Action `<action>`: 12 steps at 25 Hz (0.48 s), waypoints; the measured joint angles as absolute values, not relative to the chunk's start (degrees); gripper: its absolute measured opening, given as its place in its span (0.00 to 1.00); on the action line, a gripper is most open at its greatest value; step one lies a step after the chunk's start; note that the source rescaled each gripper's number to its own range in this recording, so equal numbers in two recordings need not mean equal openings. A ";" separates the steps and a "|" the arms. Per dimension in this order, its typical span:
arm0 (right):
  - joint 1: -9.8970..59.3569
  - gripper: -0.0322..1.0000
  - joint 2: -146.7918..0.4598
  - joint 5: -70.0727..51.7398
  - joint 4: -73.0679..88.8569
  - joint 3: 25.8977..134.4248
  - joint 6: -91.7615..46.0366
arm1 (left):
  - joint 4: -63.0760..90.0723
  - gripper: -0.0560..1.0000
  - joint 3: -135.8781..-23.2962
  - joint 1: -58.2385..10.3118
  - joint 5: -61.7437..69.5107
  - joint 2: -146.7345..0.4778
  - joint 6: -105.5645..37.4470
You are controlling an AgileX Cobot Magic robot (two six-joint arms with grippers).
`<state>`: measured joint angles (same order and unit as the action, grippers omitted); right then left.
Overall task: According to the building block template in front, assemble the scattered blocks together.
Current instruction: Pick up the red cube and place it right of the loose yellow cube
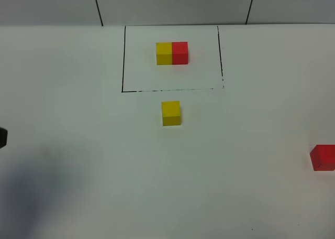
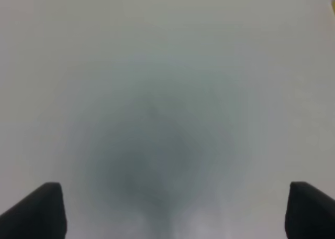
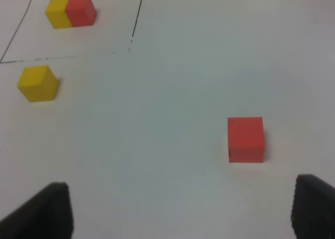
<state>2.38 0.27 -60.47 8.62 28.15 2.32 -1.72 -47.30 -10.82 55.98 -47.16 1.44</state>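
The building block template [image 1: 171,53] is a black-lined rectangle at the far middle of the table, framing a joined yellow and red cube pair; it also shows in the right wrist view [image 3: 70,11]. The loose yellow cube [image 1: 171,113] sits just in front of the frame. The loose red cube [image 1: 323,158] sits at the right edge of the exterior view. My right gripper [image 3: 180,210] is open and empty, short of the red cube [image 3: 245,139], with the yellow cube [image 3: 37,83] further off. My left gripper [image 2: 175,210] is open and empty over bare table.
The white table [image 1: 78,186] carries a soft shadow at the front left. A black bit of the left arm [image 1: 2,138] shows at the left edge. A grey tiled wall [image 1: 172,6] rises behind the table.
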 joint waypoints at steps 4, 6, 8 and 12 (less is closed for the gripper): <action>2.38 0.72 0.27 -60.47 8.62 28.15 2.32 | -1.77 0.83 -41.61 -10.82 56.11 -37.99 2.44; 2.38 0.72 0.27 -60.47 8.62 28.15 2.32 | -1.77 0.81 -39.41 -10.82 56.66 -33.33 3.15; 2.38 0.72 0.27 -60.47 8.62 28.15 2.32 | -1.77 0.79 -37.44 -10.82 57.21 -29.25 3.30; 2.38 0.72 0.27 -60.47 8.62 28.15 2.54 | -1.66 0.78 -34.11 -10.82 58.23 -21.78 3.34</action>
<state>2.38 0.27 -60.47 8.62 28.15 2.54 -1.66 -34.11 -10.82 58.23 -21.78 3.34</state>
